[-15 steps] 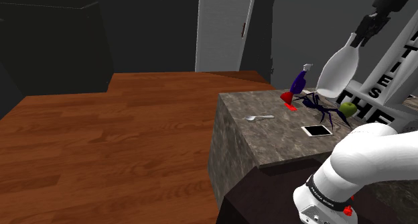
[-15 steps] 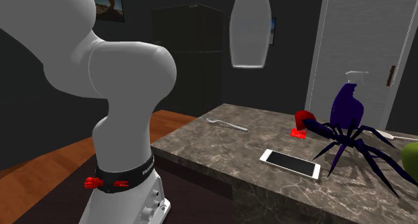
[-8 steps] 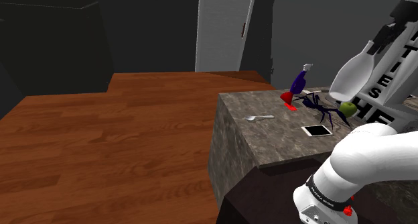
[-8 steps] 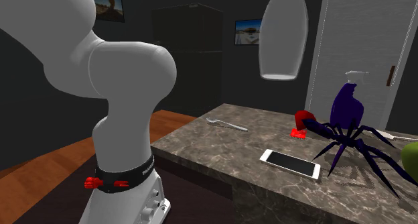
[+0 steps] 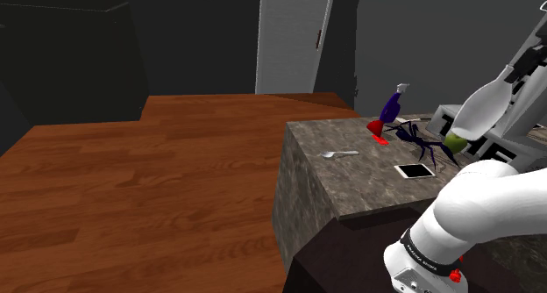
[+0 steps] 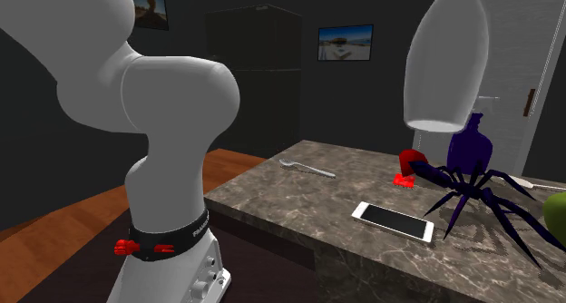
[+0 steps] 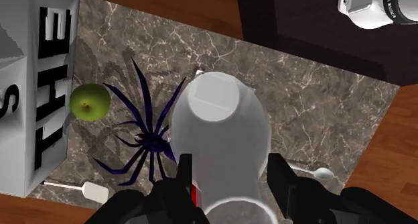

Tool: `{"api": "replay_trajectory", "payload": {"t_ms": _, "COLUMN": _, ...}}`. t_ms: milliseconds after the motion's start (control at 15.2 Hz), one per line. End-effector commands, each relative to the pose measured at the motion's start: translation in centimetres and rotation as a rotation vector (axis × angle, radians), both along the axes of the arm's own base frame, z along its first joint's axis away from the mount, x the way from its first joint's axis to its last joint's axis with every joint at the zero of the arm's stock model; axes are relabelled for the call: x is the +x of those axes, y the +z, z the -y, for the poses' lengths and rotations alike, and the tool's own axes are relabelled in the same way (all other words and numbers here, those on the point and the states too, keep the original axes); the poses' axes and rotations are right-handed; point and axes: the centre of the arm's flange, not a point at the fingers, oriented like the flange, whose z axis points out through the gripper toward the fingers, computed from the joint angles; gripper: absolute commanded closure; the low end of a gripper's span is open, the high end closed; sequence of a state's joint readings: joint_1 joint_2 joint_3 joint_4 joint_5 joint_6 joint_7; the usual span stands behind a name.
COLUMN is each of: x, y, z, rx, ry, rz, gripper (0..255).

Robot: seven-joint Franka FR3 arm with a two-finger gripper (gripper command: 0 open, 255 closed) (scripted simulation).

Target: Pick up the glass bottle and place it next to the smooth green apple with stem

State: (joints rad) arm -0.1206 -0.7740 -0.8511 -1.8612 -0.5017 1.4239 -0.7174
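My gripper (image 7: 231,172) is shut on the neck of a pale whitish bottle (image 7: 218,135), which hangs base-down above the marble counter (image 7: 321,95). In the shoulder view the bottle (image 5: 480,114) tilts in the air just above the green apple (image 5: 455,143), with the gripper (image 5: 519,72) at its upper end. The apple (image 7: 90,101) lies beside a white lettered box (image 7: 33,88), past the dark purple spider toy (image 7: 151,139) from the bottle. From the second exterior view the bottle (image 6: 444,61) hovers over the counter, and the apple (image 6: 556,219) sits at the right edge.
On the counter (image 5: 333,177) stand a purple spray bottle (image 5: 392,105) and a red object (image 5: 377,129). A white phone (image 5: 414,170), a spoon (image 5: 340,153) and the spider toy (image 5: 421,140) lie there too. The lettered box (image 5: 491,146) rises behind the apple.
The gripper has carried the bottle to the shoulder view's right and downward, closer to the apple. In the second exterior view it moved right and lower.
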Motion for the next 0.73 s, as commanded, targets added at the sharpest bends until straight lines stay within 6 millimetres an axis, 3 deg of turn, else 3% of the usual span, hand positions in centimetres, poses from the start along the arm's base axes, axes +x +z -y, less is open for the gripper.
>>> {"api": "replay_trajectory", "payload": {"t_ms": 0, "x": -1.4, "y": -0.6, "z": 2.2, "rx": -0.001, "ry": 0.001, "rz": -0.001, "gripper": 255}}
{"api": "replay_trajectory", "payload": {"t_ms": 660, "x": -9.0, "y": -3.8, "z": 12.5, "rx": -0.001, "ry": 0.001, "rz": -0.001, "gripper": 255}}
